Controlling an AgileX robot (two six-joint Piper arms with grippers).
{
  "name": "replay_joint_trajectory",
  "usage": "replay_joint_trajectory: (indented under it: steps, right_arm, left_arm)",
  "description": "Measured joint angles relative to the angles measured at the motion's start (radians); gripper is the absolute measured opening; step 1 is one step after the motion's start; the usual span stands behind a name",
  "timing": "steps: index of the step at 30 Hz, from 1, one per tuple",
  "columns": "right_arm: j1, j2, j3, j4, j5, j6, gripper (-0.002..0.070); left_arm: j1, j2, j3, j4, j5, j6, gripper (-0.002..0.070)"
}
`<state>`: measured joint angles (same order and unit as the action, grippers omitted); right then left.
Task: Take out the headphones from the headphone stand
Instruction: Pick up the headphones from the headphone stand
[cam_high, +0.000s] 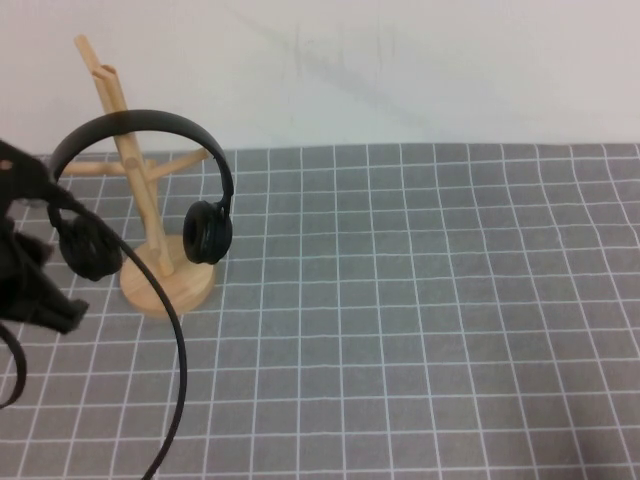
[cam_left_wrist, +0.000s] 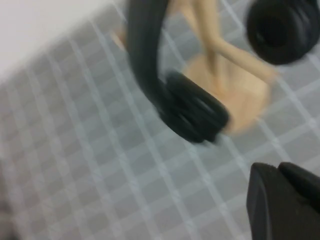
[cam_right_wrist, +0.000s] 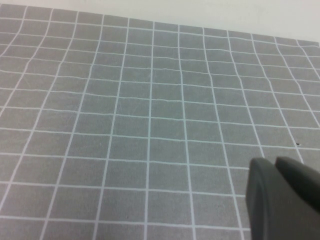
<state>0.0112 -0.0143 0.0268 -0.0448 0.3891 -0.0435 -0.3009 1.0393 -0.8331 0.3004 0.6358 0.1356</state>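
Note:
The black headphones hang around the slanted post of the light wooden headphone stand at the back left of the grey grid mat. The headband crosses the post below its forked top, with one ear cup on each side. I cannot tell what the headband rests on. My left gripper is at the far left edge, beside the left ear cup, shut and holding nothing. In the left wrist view the gripper sits apart from the near ear cup and the stand base. My right gripper is shut and empty over bare mat.
A black cable from my left arm curves down across the mat in front of the stand base. A white wall runs behind the mat's far edge. The grid mat spreads to the right of the stand.

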Motion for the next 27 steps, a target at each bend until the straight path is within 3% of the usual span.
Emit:
replay_joint_trajectory:
  steps: [4,8,17,21,27]
  right_arm:
    - [0.0,0.0,0.0,0.0,0.0,0.0,-0.0007]
    - [0.0,0.0,0.0,0.0,0.0,0.0,-0.0007]
    - [0.0,0.0,0.0,0.0,0.0,0.0,-0.0007]
    - [0.0,0.0,0.0,0.0,0.0,0.0,-0.0007]
    - [0.0,0.0,0.0,-0.002,0.0,0.0,-0.0007]
  left_arm:
    - [-0.075,0.002,0.0,0.291,-0.082,-0.13,-0.0004]
    - [-0.094,0.007,-0.001,0.453,-0.224,-0.16,0.0025]
    - [-0.094,0.1,-0.002,0.666,-0.298,-0.225,0.0395]
    - [-0.094,0.16,-0.002,0.869,-0.305,-0.399,0.0438]
    - [-0.094,0.251,-0.002,1.307,-0.277,-0.815,0.0448]
